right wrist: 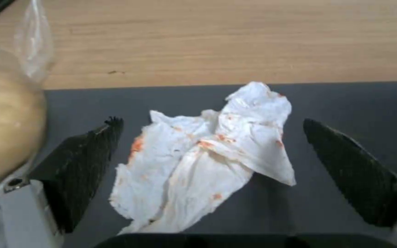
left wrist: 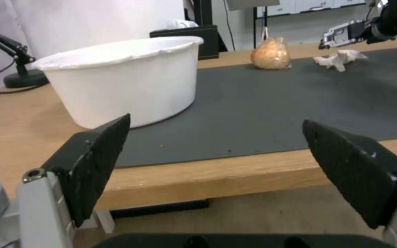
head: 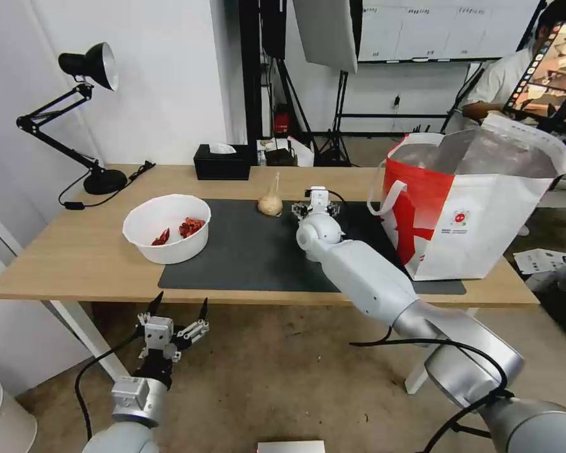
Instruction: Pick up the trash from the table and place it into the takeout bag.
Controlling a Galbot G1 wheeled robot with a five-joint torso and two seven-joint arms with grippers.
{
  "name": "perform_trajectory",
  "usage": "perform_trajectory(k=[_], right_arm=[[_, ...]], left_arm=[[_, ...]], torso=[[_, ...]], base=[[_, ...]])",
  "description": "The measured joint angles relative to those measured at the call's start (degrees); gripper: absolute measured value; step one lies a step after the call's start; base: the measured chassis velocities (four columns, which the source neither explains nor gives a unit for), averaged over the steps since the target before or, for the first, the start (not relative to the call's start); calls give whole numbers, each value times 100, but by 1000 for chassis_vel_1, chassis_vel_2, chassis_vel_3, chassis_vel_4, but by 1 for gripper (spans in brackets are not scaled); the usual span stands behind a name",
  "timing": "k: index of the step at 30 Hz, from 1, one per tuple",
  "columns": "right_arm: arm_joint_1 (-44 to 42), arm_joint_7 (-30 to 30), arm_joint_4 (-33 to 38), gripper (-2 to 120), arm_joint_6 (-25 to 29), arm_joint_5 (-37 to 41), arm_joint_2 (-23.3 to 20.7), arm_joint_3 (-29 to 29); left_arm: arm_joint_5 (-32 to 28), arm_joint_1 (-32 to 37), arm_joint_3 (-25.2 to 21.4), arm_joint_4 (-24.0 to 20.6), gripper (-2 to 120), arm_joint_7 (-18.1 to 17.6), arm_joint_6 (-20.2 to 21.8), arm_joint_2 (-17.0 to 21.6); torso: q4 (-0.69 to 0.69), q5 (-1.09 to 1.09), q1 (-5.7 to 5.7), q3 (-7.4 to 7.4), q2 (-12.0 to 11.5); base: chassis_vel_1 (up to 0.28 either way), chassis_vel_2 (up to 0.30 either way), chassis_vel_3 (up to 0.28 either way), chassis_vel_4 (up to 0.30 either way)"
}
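Observation:
A crumpled white tissue (right wrist: 207, 155) with orange stains lies on the dark mat, and my right gripper (right wrist: 210, 121) hangs open over it with one finger on each side. In the head view the right gripper (head: 317, 204) is at the mat's far edge, just right of the small knotted beige-filled bag (head: 270, 202). The white bowl (head: 166, 228) holding red shells stands at the mat's left end. At the table's (head: 75, 251) right end the takeout bag (head: 471, 214) stands open. My left gripper (head: 179, 305) is open and empty below the table's front edge, near the bowl (left wrist: 125, 79).
A black desk lamp (head: 88, 63) stands at the back left corner and a black tissue box (head: 222, 162) at the back edge. The grey mat (head: 245, 251) covers the table's middle. Stands and cables fill the room behind.

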Motion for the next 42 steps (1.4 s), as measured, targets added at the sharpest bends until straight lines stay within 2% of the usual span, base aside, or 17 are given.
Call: perform_trajectory(k=[10,13,15,18,19,22,23,26,27,30,32,34,35,37,42], right_arm=[[-76,-6,-46,98,-36,13,-40,77],[-131,11,16,84,-48,206,-49,125],[-149,16,37,80,-48,223,-57,131],[-206,28,100,68,-48,247,-99,147],[-206,28,100,68,-48,247,-99,147],[-255,28,172,52,-46,266,-149,151],[-255,28,172,52,-46,266,-149,151],[-263,7,207,37,-42,294,-193,151],[-263,7,207,37,-42,294,-193,151],[-261,-46,228,22,-37,338,-223,151],[-259,-59,233,19,-35,358,-228,151],[-257,-99,247,9,-28,383,-238,151],[-257,-99,247,9,-28,383,-238,151],[-260,-136,282,0,-14,401,-260,150],[-344,-199,538,0,145,432,-356,167]], left_arm=[[-2,5,13,-3,100,-1,-6,10],[0,12,25,-9,100,-1,-6,12],[1,14,28,-9,100,-1,-6,10],[5,17,38,-1,100,-1,-9,5],[5,17,38,-1,100,-1,-9,5],[8,14,55,5,100,-1,-14,4],[8,14,55,5,100,-1,-14,4],[9,4,66,8,100,-1,-18,6],[9,4,66,8,100,-1,-18,6],[9,-2,73,10,100,-1,-19,11],[9,-4,75,10,100,-1,-19,13],[8,-13,76,12,100,-1,-20,16],[8,-13,76,12,100,-1,-20,16],[5,-22,81,14,100,-2,-21,21],[-4,-40,93,13,100,-7,-22,26]], torso=[[0,1,0,0,1],[0,1,0,0,1],[1,1,0,0,1],[0,1,0,0,1],[0,1,0,0,1],[0,0,-1,0,1],[0,0,-1,0,1],[0,1,0,0,1],[0,1,0,0,1],[0,1,0,0,1],[0,1,-1,0,1],[1,1,0,0,1],[1,1,0,0,1],[1,1,-1,0,1],[1,1,0,0,1]], base=[[0,0,0,0],[0,0,0,0],[0,0,0,0],[0,0,0,0],[0,0,0,0],[0,0,0,0],[0,0,0,0],[0,0,0,0],[0,0,0,0],[0,0,0,0],[0,0,0,0],[0,0,0,0],[0,0,0,0],[0,0,0,0],[0,0,0,0]])
